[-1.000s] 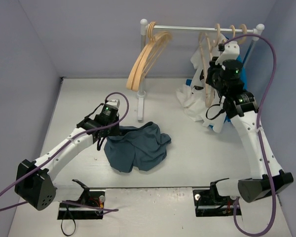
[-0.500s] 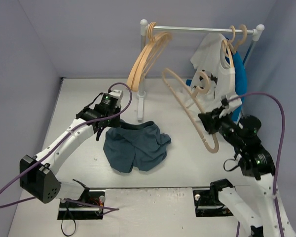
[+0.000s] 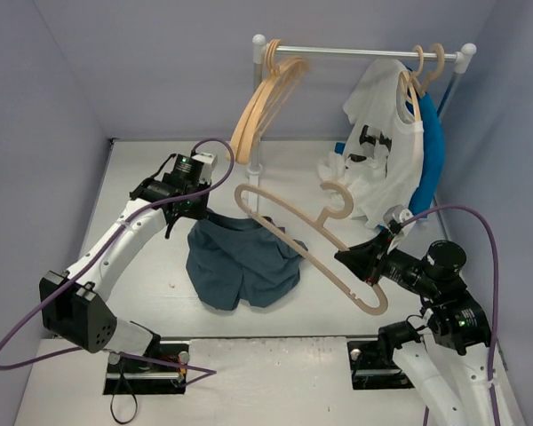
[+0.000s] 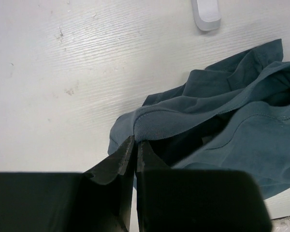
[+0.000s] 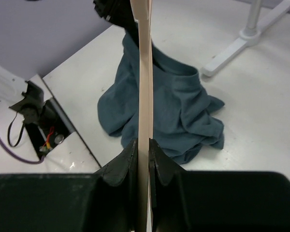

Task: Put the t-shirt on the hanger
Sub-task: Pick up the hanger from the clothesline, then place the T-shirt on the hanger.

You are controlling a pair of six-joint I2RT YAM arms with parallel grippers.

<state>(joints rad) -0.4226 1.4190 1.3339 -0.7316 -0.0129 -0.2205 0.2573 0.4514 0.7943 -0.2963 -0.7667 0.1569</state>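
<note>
The slate-blue t-shirt lies crumpled on the table, its upper edge lifted. My left gripper is shut on the shirt's ribbed collar, seen in the left wrist view. My right gripper is shut on the pale wooden hanger and holds it in the air, one arm reaching over the shirt, its hook up. In the right wrist view the hanger stands edge-on between the jaws, the shirt below.
A white garment rail stands at the back with spare wooden hangers on its left and a white printed t-shirt and a bright blue garment on its right. The rail's foot is just behind the shirt.
My right arm took a hanger off the rail and carried it down and left until it reaches over the shirt. My left gripper rose and pulled back-left, lifting the shirt's collar edge.
</note>
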